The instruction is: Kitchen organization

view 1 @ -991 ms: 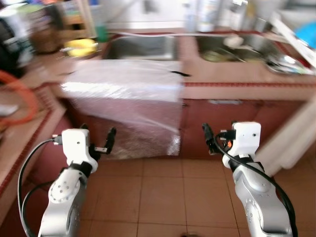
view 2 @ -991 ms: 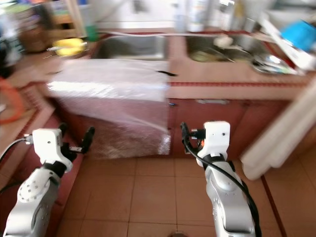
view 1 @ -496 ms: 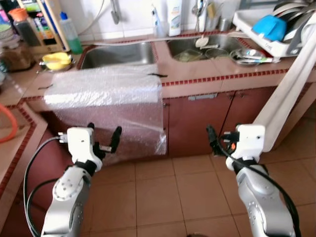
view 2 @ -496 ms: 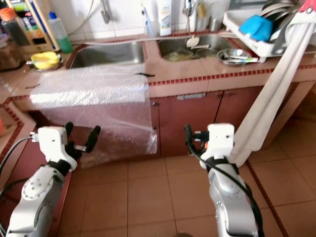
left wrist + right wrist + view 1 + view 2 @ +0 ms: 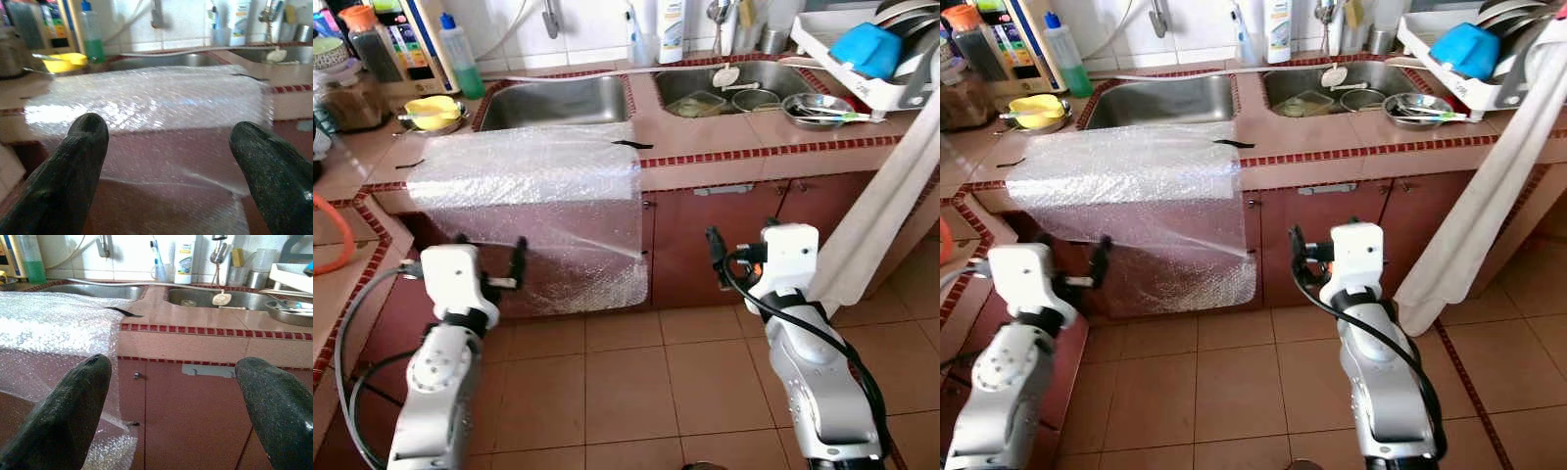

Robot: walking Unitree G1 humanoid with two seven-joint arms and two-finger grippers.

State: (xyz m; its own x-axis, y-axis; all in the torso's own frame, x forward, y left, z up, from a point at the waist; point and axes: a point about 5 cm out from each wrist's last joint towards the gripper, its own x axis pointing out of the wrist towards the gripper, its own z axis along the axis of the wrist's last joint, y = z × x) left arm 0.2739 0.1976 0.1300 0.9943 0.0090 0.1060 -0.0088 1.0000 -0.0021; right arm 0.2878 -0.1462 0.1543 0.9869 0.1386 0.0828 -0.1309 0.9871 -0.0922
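Note:
A sheet of clear bubble wrap (image 5: pixel 533 176) lies on the tiled counter (image 5: pixel 705 137) in front of the left sink (image 5: pixel 558 98) and hangs down over the red cabinet front. My left gripper (image 5: pixel 491 257) is held low before the hanging part, open and empty; in the left wrist view (image 5: pixel 168 127) the wrap lies straight ahead between the fingers. My right gripper (image 5: pixel 729 259) is open and empty too, in front of the cabinet doors (image 5: pixel 195 421) beside the wrap's edge.
The right sink (image 5: pixel 783 76) holds dishes. A steel bowl (image 5: pixel 818 106) sits beside it, and a dish rack (image 5: pixel 901 93) with a blue bowl (image 5: pixel 867 47) stands at far right. A white cloth (image 5: pixel 891 196) hangs to the floor. A yellow bowl (image 5: pixel 433 113) and a green bottle (image 5: pixel 460 59) stand at back left.
The whole picture has shifted and gone from blurred to sharp, so the camera has moved. Both arms stay raised in front of the cabinets with their grippers open.

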